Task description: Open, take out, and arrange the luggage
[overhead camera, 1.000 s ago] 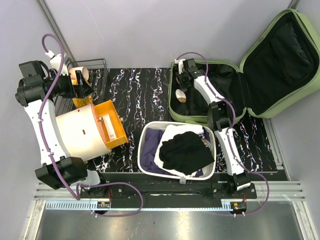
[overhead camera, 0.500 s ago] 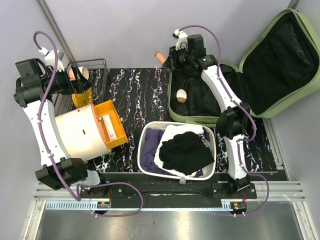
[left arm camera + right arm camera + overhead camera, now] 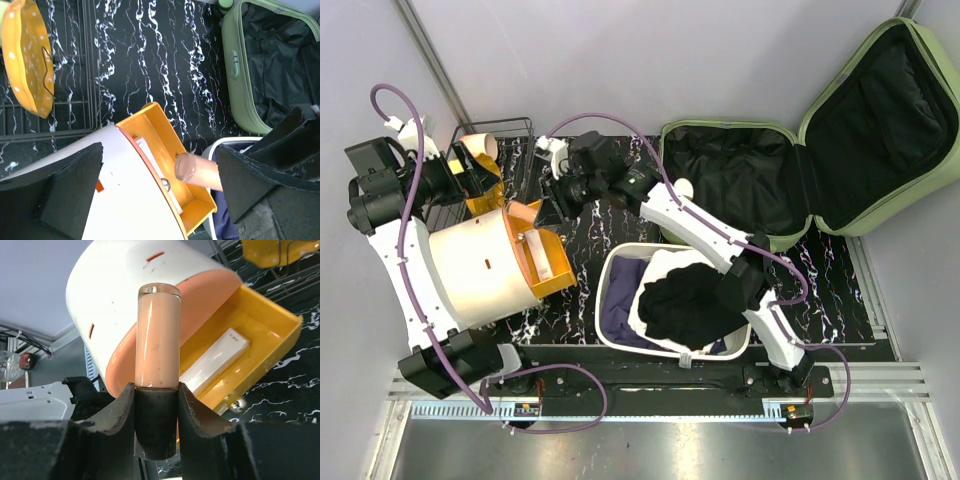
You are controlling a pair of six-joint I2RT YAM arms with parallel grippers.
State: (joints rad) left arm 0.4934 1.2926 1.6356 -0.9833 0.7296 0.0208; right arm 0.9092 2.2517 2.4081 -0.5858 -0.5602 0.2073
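Observation:
The olive-green luggage [image 3: 740, 185] lies open at the back right, its lid [image 3: 865, 110] leaning back and showing the black lining. Its green wall also shows in the left wrist view [image 3: 235, 75]. A small cream round thing [image 3: 682, 188] lies by its left wall. My right gripper [image 3: 156, 390] is shut on the black cap of a peach tube [image 3: 158, 335], held over the open orange drawer [image 3: 260, 335] of a white round cabinet [image 3: 470, 265]. The tube also shows in the left wrist view [image 3: 197, 172]. My left gripper [image 3: 160, 175] is open and empty above the cabinet.
A white bin [image 3: 610, 265] of dark and white clothes sits at the front centre. A wire rack [image 3: 515, 130] at the back left holds an orange dish [image 3: 25, 55]. A white box [image 3: 215, 362] lies in the drawer.
My right arm has swung left, out of the luggage, carrying the peach tube across the table to the orange drawer. My left arm has shifted slightly.

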